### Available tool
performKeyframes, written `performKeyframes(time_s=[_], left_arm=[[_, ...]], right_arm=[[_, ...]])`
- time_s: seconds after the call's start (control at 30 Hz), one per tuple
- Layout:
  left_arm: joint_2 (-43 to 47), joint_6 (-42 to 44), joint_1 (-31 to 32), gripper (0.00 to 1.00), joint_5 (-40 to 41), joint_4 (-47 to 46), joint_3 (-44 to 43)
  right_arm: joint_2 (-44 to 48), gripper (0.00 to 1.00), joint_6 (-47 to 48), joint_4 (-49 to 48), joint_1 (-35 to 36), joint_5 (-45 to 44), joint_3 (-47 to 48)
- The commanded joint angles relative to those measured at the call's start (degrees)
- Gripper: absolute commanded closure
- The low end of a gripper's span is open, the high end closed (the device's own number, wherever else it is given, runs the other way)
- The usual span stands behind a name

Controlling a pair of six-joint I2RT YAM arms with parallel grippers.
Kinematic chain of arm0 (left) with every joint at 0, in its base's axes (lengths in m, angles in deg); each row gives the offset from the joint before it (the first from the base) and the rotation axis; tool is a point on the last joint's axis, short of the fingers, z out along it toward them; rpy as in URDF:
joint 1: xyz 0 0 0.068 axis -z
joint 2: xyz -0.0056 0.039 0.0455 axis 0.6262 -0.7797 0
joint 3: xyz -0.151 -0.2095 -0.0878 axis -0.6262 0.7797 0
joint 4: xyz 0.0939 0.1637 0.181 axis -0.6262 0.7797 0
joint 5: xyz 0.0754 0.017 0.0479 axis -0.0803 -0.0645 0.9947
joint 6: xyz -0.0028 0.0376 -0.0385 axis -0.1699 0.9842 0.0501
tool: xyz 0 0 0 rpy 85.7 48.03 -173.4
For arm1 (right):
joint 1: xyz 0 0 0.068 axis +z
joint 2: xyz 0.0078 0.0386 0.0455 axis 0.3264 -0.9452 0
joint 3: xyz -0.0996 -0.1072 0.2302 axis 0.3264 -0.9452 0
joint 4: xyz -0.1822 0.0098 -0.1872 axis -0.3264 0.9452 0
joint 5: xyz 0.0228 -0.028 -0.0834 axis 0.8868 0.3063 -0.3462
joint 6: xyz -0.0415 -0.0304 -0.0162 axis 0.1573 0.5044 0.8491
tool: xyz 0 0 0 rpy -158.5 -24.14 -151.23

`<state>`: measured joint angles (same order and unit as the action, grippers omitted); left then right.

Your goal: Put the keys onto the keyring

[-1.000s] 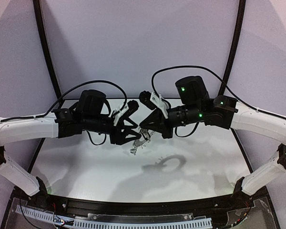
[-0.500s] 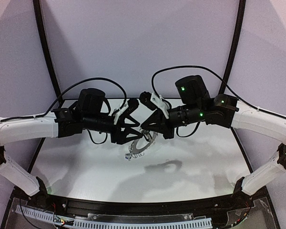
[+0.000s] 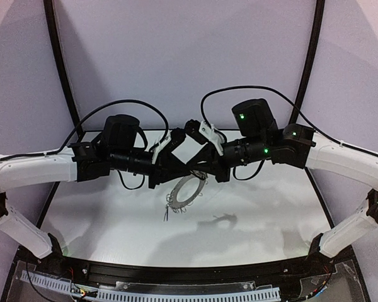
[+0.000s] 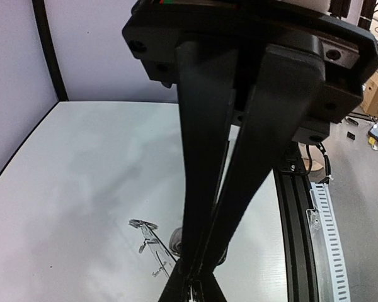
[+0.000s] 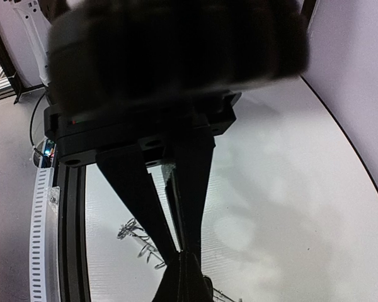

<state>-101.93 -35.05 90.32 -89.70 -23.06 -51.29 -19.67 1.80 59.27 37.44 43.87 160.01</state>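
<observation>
The keyring (image 3: 176, 195), a flat grey ring with thin wire loops on its rim, hangs above the table under the point where both grippers meet. My left gripper (image 3: 187, 171) is shut on its upper rim. Facing it tip to tip, my right gripper (image 3: 196, 173) is shut on the same rim. In the left wrist view the keyring (image 4: 150, 242) shows edge-on, running up to my left gripper (image 4: 191, 272). The right wrist view has the keyring (image 5: 137, 239) left of my right gripper (image 5: 184, 250). A thin dark piece (image 3: 167, 214) dangles from the lower rim. I cannot make out the keys.
The white table (image 3: 101, 214) lies below, with the ring's shadow (image 3: 222, 219) right of centre. A black rail (image 3: 176, 272) runs along the near edge. Black frame posts (image 3: 58, 63) stand at the back corners against pale walls.
My left gripper has shut at the ring's upper rim. The ring has turned from nearly edge-on to hanging lower with its hole showing. The right gripper has stayed shut and barely moved.
</observation>
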Motion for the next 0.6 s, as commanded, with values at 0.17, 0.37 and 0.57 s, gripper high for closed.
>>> performKeyframes(time_s=[0.17,0.37,0.57], left_arm=[[0.63,0.49,-0.42,0.99,3.14,1.56,0.61],[2.64,0.48,-0.40,0.99,3.72,0.72,3.07],[1.85,0.55,-0.40,0.91,2.44,0.84,2.59]], right_arm=[[3.17,1.00,-4.12,-2.83,-0.25,-9.30,-0.82],[4.84,1.00,-6.83,-3.83,-1.34,-11.38,-2.33],[5.32,1.00,-6.19,-6.48,-1.29,0.46,-2.51]])
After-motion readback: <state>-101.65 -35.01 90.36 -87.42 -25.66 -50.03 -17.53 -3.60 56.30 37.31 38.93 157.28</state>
